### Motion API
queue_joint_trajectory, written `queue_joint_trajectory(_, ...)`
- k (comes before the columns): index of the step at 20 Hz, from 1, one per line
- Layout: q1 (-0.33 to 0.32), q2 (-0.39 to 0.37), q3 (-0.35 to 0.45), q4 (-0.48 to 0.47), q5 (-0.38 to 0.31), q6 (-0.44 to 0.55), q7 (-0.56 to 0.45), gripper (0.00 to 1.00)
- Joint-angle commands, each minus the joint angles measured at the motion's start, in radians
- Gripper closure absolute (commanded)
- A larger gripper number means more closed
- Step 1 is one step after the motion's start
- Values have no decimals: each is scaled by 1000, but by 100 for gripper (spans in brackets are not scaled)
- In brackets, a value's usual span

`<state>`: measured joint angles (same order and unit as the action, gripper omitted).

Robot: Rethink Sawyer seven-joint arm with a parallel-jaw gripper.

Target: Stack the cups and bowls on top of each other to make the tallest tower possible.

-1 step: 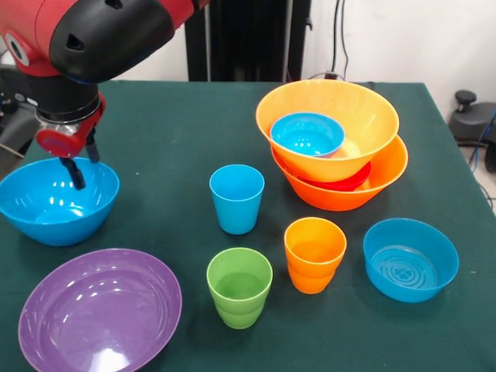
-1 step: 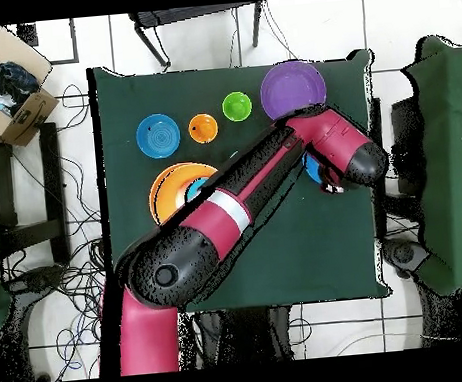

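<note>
Tower [image 1: 341,155] barely begun: large orange bowl [image 1: 384,174] as base, red bowl [image 1: 353,180] showing as a rim inside it, second orange bowl [image 1: 329,128] tilted on top, small blue bowl [image 1: 308,133] resting inside that.

Loose on the green worktop [image 1: 170,147], placed from the tower: blue cup [image 1: 236,198] just in front and to the picture's left; orange cup [image 1: 314,254] in front; green cup [image 1: 239,287] farther front-left; second small blue bowl [image 1: 410,259] front-right; purple bowl [image 1: 99,310] far front-left; large blue bowl [image 1: 56,200] far left.

So six pieces left to stack, by my reckoning.

Arm comes down over the large blue bowl, well apart from the tower. Pincer [image 1: 76,172] points down, one dark finger dipping within the bowl's rim. It is wide open.
</note>
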<state>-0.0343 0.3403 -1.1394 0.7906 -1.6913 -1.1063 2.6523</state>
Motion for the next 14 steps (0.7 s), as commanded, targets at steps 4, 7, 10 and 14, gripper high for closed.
queue_joint_trajectory(4, -16, 43, 165, -96, 65, 71, -29, 0)
queue_joint_trajectory(7, -16, 45, 158, -96, 65, 67, -10, 0)
queue_joint_trajectory(10, -12, 38, 144, -81, 58, 58, -2, 0)
queue_joint_trajectory(14, -15, 30, 122, -68, 42, 37, 25, 0)
